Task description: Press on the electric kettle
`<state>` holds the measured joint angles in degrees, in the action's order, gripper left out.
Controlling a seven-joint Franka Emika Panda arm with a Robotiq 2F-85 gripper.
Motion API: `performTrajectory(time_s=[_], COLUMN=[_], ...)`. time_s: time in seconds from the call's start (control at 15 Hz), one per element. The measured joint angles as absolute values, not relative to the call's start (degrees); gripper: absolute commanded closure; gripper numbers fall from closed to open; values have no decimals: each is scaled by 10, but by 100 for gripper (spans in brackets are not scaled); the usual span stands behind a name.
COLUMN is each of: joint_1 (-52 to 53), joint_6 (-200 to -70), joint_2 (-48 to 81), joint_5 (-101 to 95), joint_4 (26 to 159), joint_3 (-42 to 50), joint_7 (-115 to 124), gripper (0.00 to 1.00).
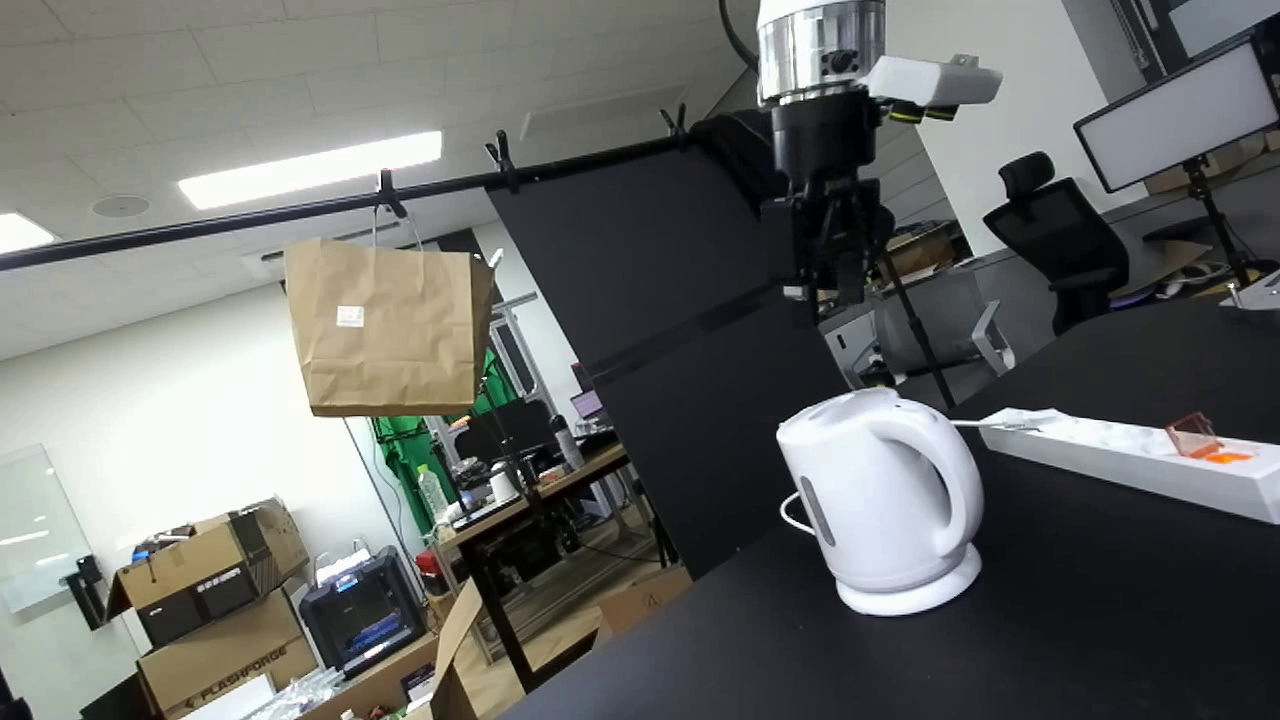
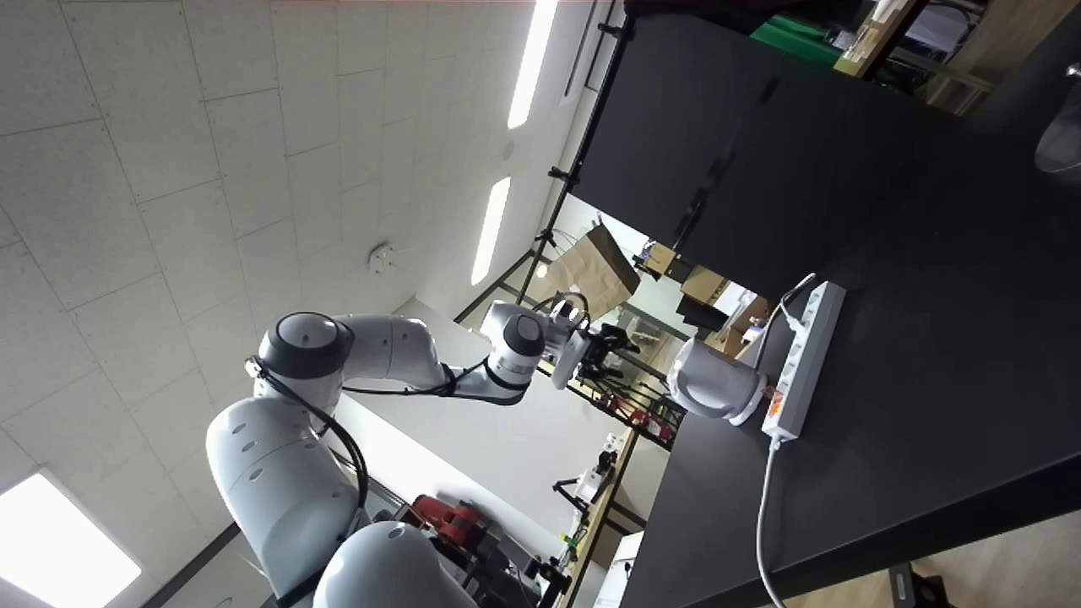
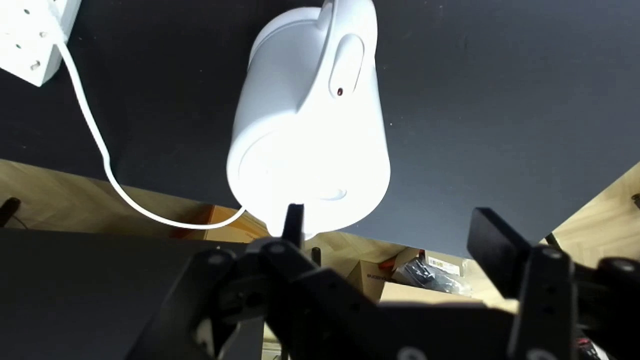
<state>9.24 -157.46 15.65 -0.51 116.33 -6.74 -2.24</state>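
The white electric kettle [image 1: 850,500] stands upright on its round base on the black table; it also shows in an exterior view [image 2: 708,380] and the wrist view [image 3: 280,85]. In the wrist view its handle points to the top, with a long oval piece [image 3: 347,62] and a small red dot at the handle's top. Its lid is overexposed. My gripper [image 1: 826,296] is above the kettle, apart from it, and also shows in an exterior view [image 2: 621,355]. In the wrist view the gripper [image 3: 391,227] is open and empty, one finger overlapping the kettle's spout side.
A white power strip [image 1: 1110,450] with an orange switch lies beside the kettle, also in an exterior view [image 2: 804,359]. A white cord [image 3: 105,155] loops from its plug past the kettle. A black panel [image 1: 700,400] stands behind the table [image 1: 900,670].
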Motion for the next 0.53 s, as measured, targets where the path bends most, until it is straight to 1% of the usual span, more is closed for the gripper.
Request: performTrajectory(time_s=[0.53], joint_1=[92], joint_6=[-1502], joint_2=[141], joint_5=[-12], joint_4=[1163], joint_3=[-63], joint_7=[-2], gripper=[0])
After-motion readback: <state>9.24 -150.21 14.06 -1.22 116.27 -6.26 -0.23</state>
